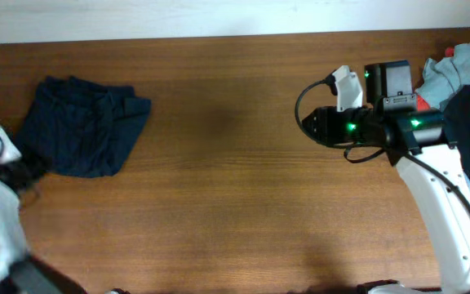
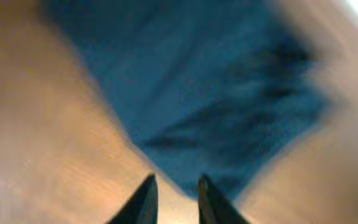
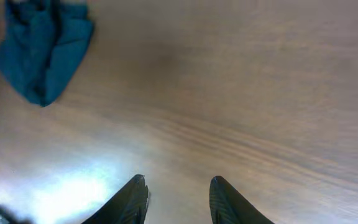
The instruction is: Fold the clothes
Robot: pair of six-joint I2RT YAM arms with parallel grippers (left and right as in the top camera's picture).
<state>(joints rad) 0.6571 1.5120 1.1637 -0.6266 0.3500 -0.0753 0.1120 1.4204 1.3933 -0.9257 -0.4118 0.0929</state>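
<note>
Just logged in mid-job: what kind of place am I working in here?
Likely a robot test bench for laundry folding: a bare wooden table, navy shorts at one end, and a heap of mixed garments at the other.

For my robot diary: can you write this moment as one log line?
shorts: roughly folded, left side | left fingers: open, empty, near shorts | right fingers: open, empty, over table | other clothes: right edge
</note>
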